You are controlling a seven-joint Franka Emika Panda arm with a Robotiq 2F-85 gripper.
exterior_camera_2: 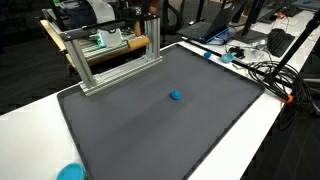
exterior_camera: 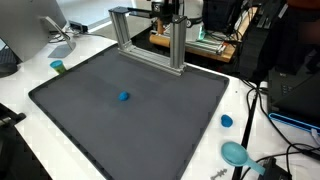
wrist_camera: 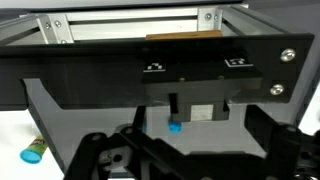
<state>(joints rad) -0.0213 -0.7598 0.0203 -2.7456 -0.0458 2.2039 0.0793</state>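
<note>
A small blue object lies alone on the dark grey mat, left of its middle; it also shows in an exterior view. In the wrist view the blue object sits far ahead, seen under a black bar. My gripper fills the bottom of that view. Its dark fingers stand wide apart, open, with nothing between them and well short of the object. In one exterior view the gripper is hard to make out behind the frame.
An aluminium frame stands on the mat's far edge, also seen in an exterior view. A blue cap and a teal round thing lie on the white table. Another small cap lies by the mat. Cables run along one side.
</note>
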